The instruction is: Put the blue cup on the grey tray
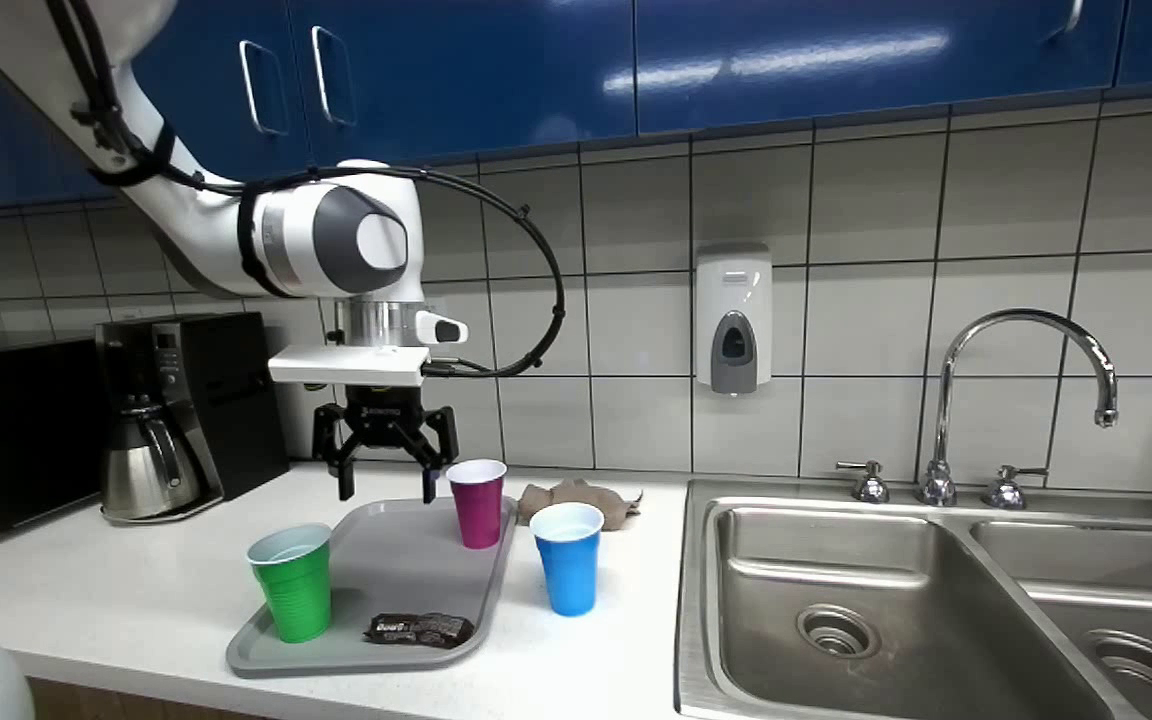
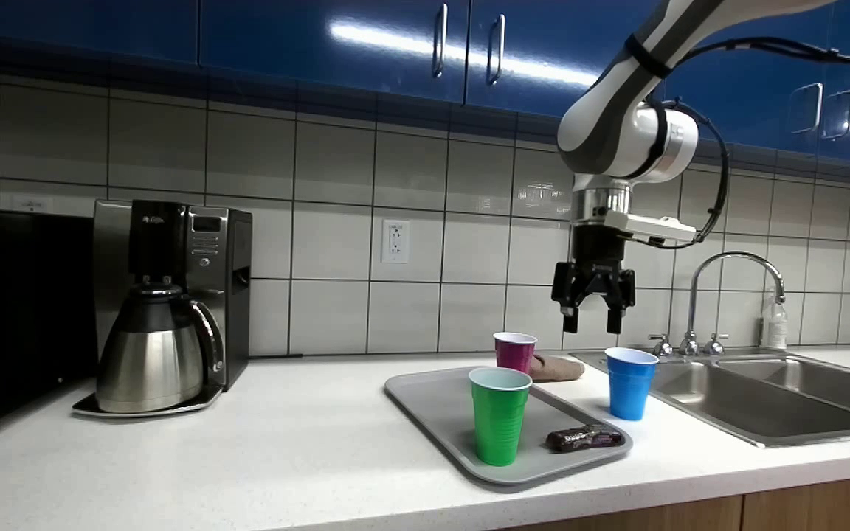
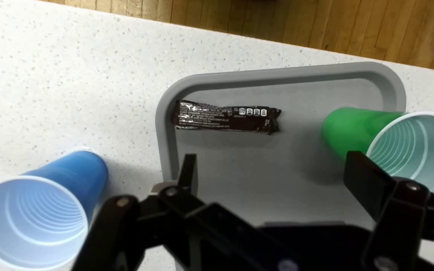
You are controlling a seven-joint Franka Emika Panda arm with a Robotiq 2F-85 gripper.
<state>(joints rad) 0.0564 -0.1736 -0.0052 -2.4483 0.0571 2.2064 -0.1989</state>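
Note:
The blue cup (image 1: 570, 575) stands upright on the white counter, just off the side of the grey tray (image 1: 386, 565) nearer the sink. The cup (image 2: 629, 387) and tray (image 2: 436, 398) also show in an exterior view. In the wrist view the blue cup (image 3: 79, 171) is at the lower left, beside the tray (image 3: 254, 169). My gripper (image 1: 387, 488) is open and empty, pointing down and raised above the tray. In an exterior view the gripper (image 2: 592, 324) hangs well above the cups. In the wrist view its spread fingers (image 3: 271, 160) have only tray between them.
On the tray stand a green cup (image 1: 294, 590) and a magenta cup (image 1: 479, 510), and a dark wrapped bar (image 1: 420, 630) lies there. A brown cloth-like item (image 1: 586, 495) lies behind the blue cup. The steel sink (image 1: 701, 600) and a coffee maker (image 2: 167, 354) flank the area.

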